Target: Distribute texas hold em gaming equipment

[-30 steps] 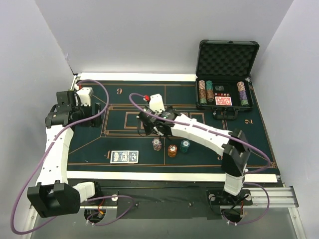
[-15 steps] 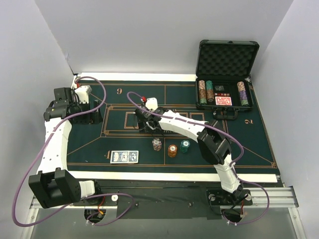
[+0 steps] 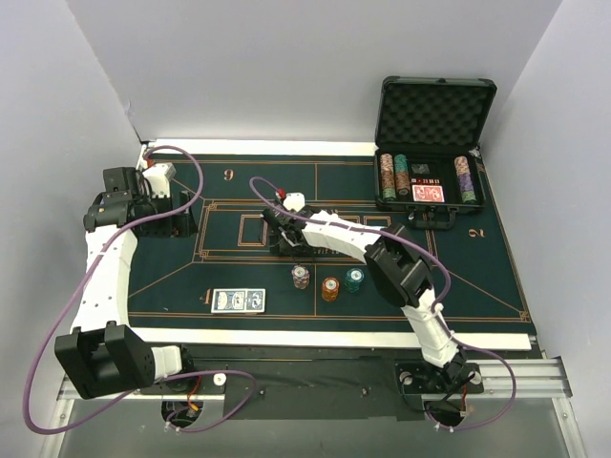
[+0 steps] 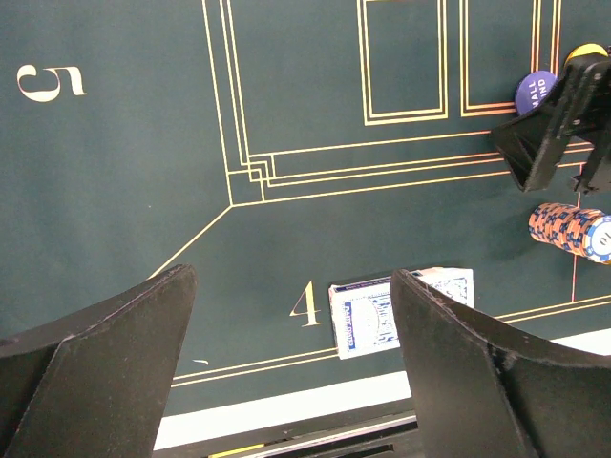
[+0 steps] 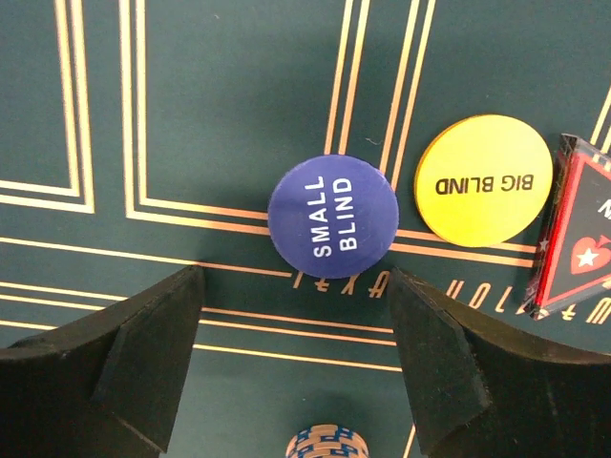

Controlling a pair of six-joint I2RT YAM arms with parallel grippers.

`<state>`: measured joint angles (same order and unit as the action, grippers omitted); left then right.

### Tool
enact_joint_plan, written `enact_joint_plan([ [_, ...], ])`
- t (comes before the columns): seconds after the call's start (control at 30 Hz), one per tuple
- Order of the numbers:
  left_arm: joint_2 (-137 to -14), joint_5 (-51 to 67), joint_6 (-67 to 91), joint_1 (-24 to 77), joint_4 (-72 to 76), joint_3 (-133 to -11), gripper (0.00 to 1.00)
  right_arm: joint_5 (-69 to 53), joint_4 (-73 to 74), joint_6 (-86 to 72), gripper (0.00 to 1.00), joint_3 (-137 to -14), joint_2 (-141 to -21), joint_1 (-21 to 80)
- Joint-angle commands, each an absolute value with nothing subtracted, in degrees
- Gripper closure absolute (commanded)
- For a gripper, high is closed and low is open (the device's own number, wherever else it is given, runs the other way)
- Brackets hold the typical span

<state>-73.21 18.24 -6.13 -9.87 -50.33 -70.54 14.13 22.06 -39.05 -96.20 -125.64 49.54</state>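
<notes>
Two blue-backed card decks lie side by side by the near edge; the left wrist view shows them (image 4: 372, 317) partly behind my right finger. Three small chip stacks stand mid-table: orange-and-blue (image 3: 302, 278), orange (image 3: 330, 288), teal (image 3: 355, 280). My right gripper (image 3: 284, 232) is open and empty, hovering low over a dark blue "SMALL BLIND" disc (image 5: 333, 219), with a yellow "BIG BLIND" disc (image 5: 484, 180) beside it. The orange-and-blue stack (image 5: 329, 445) sits just nearer than the right gripper (image 5: 294, 286). My left gripper (image 3: 183, 218) is open and empty at the table's left, also shown in its own view (image 4: 291, 286).
The open black foam-lined case (image 3: 434, 143) stands at the back right with chip rows and a red-backed deck (image 3: 428, 194). A red-edged item (image 5: 573, 243) lies right of the yellow disc. White table borders (image 3: 325, 337) run along the near and far edges.
My right arm has folded in and its gripper has shifted slightly left over the table's centre. My left arm drew back a little at first, then held still.
</notes>
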Motion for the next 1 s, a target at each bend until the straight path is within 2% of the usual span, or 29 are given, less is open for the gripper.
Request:
enact_joint_plan([
  [0.0, -71.7, 18.9, -5.6, -10.2, -48.9, -73.9, 0.06, 14.2, 22.9, -40.3, 0.28, -98.5, -127.7, 49.1],
  [0.27, -72.7, 19.3, -5.8, -10.1, -49.4, -74.1, 0.05, 17.8, 25.0, -39.6, 0.24, -99.4, -129.8, 48.5],
  [0.5, -73.6, 19.7, -5.9, -10.2, -49.6, -74.5, 0.05, 18.5, 25.6, -38.3, 0.24, -101.8, -132.6, 48.4],
  [0.63, -73.8, 19.2, -6.0, -10.1, -49.7, -74.7, 0.05, 17.6, 25.7, -37.8, 0.32, -104.0, -134.6, 49.1],
  [0.77, -73.6, 19.2, -6.2, -10.1, -49.7, -74.6, 0.05, 16.8, 25.7, -36.9, 0.46, -105.8, -135.8, 50.9],
  [0.97, -73.2, 18.8, -6.3, -10.1, -49.7, -74.4, 0.05, 14.0, 25.7, -35.1, 0.59, -111.9, -138.2, 54.0],
])
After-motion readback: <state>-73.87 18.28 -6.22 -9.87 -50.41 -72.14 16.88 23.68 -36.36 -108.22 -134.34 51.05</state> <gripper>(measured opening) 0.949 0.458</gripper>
